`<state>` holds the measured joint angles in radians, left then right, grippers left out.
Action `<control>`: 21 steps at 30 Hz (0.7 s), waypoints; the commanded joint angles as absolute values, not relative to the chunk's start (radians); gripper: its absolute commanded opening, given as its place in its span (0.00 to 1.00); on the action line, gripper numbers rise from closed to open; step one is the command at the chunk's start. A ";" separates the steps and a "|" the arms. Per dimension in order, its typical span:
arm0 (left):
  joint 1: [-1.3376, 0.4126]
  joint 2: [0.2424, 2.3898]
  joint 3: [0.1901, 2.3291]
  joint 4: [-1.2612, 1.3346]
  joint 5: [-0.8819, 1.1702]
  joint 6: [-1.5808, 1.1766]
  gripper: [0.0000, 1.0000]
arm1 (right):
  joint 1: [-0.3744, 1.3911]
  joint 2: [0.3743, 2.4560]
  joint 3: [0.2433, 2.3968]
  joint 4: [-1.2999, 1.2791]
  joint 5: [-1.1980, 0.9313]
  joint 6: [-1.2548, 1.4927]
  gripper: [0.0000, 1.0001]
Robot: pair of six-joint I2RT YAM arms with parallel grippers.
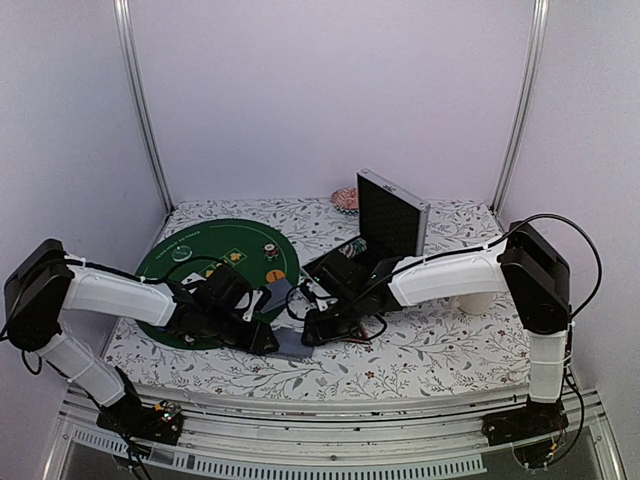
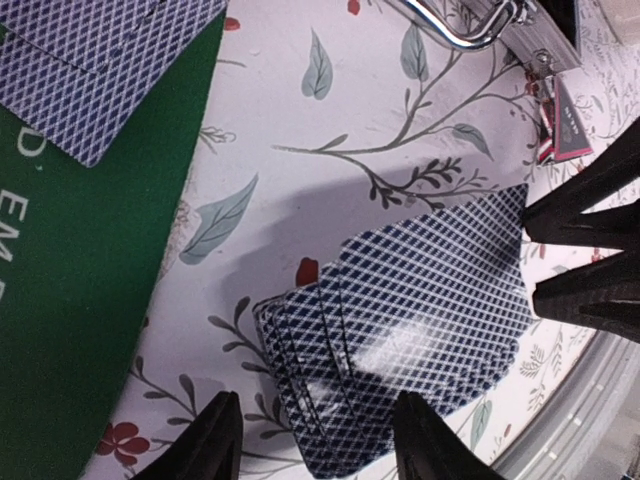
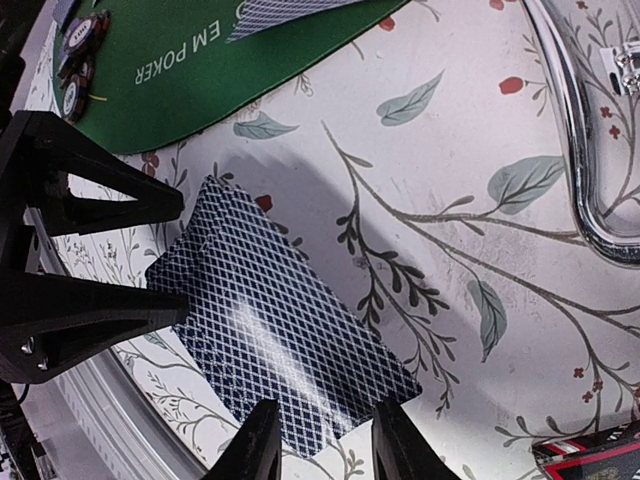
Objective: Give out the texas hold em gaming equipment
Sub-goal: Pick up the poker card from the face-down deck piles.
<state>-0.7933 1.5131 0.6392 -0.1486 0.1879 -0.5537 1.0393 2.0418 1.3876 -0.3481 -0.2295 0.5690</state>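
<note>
A deck of blue-backed playing cards [image 1: 293, 343] lies slightly fanned on the floral cloth between both grippers. My left gripper [image 1: 265, 338] is partly closed, and in its wrist view [image 2: 318, 445] the fingers straddle the deck's [image 2: 420, 320] near end. My right gripper [image 1: 312, 330] is open, and in its wrist view [image 3: 325, 450] a corner of the deck [image 3: 280, 340] lies between the fingertips. More cards [image 1: 280, 292] lie at the edge of the green mat [image 1: 200, 262]. An orange button [image 1: 270, 274] and striped chips [image 3: 80, 50] sit on the mat.
The open silver case [image 1: 390, 215] stands behind the right arm, its handle [image 3: 570, 130] close to the deck. A pink-and-white round object [image 1: 345, 198] sits at the back. A cream mug [image 1: 480, 302] is partly hidden by the right arm. The table's front edge is just beyond the deck.
</note>
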 commanded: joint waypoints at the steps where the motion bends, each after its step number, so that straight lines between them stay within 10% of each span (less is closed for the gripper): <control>1: -0.817 1.539 0.625 -0.164 0.205 -0.558 0.54 | 1.028 2.048 1.369 -0.332 -0.214 0.582 0.33; 21: -0.820 1.545 0.621 -0.174 0.199 -0.551 0.54 | 0.986 2.069 1.355 -0.275 -0.309 0.620 0.33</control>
<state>-0.8028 1.5185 0.6384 -0.1341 0.1936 -0.5533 0.9916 2.0357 1.3357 -0.3199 -0.2592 0.6125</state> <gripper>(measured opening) 0.541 0.348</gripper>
